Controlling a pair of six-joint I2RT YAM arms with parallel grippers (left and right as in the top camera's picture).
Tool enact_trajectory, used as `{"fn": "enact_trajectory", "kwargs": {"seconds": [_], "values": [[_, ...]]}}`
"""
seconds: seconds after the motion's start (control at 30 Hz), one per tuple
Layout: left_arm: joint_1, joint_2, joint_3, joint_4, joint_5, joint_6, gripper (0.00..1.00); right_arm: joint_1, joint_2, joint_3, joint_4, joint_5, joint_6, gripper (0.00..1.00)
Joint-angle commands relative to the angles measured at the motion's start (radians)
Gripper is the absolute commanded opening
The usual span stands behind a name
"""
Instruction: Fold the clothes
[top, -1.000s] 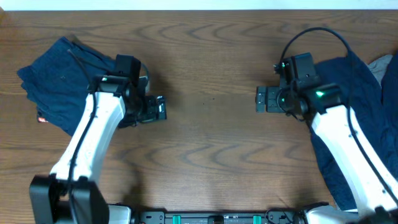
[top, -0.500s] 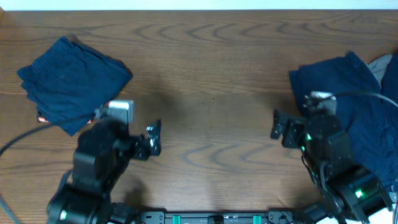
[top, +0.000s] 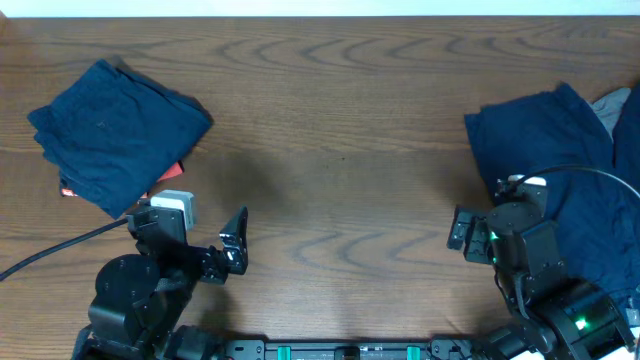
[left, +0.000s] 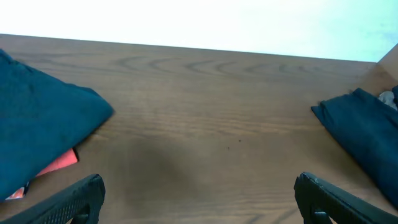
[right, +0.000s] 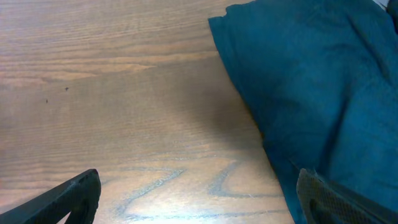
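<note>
Two dark blue garments lie on the table: a folded garment at the far left, something red peeking from under its near edge, and a rumpled garment spread at the right. I see my left gripper nearer than the folded one, apart from it, jaws wide and empty; my right gripper, likewise spread and empty, sits just beside the rumpled cloth

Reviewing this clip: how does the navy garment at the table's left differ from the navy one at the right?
The left garment is folded into a compact, squarish stack; the right garment lies spread and wrinkled, running off the frame's right edge. A red patch peeks from under the left garment; a pale grey item sits at the right garment's far corner. Both are dark navy cloth on the wooden table.
</note>
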Motion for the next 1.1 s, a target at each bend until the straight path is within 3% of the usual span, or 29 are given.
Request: {"fn": "enact_trajectory", "kwargs": {"seconds": [0.0,0.3,0.47,0.63,0.77,1.07], "values": [[-0.003,0.000,-0.003,-0.010,-0.009,0.005,0.98,0.011,-0.002,-0.006,-0.005,0.023,0.018,0.99],[-0.003,0.000,-0.003,-0.088,-0.009,0.005,0.98,-0.007,-0.028,-0.009,-0.027,0.013,0.016,0.99],[-0.003,0.000,-0.003,-0.131,-0.009,0.005,0.98,-0.158,-0.084,-0.025,0.003,-0.076,-0.071,0.99],[-0.003,0.000,-0.003,-0.166,-0.009,0.005,0.98,-0.319,-0.193,-0.155,0.228,-0.318,-0.343,0.99],[-0.003,0.000,-0.003,-0.170,-0.009,0.006,0.98,-0.402,-0.319,-0.318,0.393,-0.390,-0.352,0.99],[-0.003,0.000,-0.003,-0.170,-0.009,0.005,0.98,-0.409,-0.600,-0.644,0.787,-0.357,-0.350,0.99]]}}
